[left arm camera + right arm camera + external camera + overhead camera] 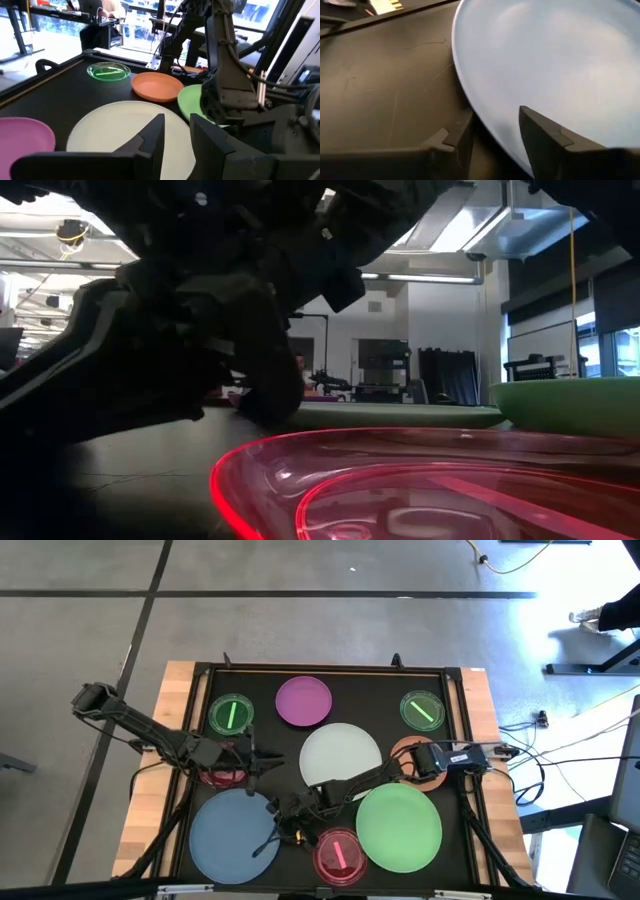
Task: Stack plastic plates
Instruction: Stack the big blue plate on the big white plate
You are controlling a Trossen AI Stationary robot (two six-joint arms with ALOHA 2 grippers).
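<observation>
My right gripper [283, 812] [492, 122] is low at the right edge of the large blue plate [235, 835] [560, 55] and is open. One finger is over the plate and the other is outside the rim, above the mat. My left gripper [262, 762] [177, 127] is open and hovers by the left edge of the large white plate [340, 755] [120, 130]. The large green plate [398, 827], the orange plate [156, 86], the purple plate [303, 700] and the small green plates [231, 714] [422, 710] lie flat and apart on the mat. My right gripper has its fingers on either side of the blue plate's right rim [482, 111], slanting down from the table's right. The plate lies flat on the mat. I cannot tell whether either finger touches it.
A small pink-red plate [340, 855] [400, 480] lies near the table's near edge, between the blue and green plates. Another reddish plate [222, 775] lies under my left arm. The black mat has a raised frame [320, 668]. People sit at desks beyond the table [102, 10].
</observation>
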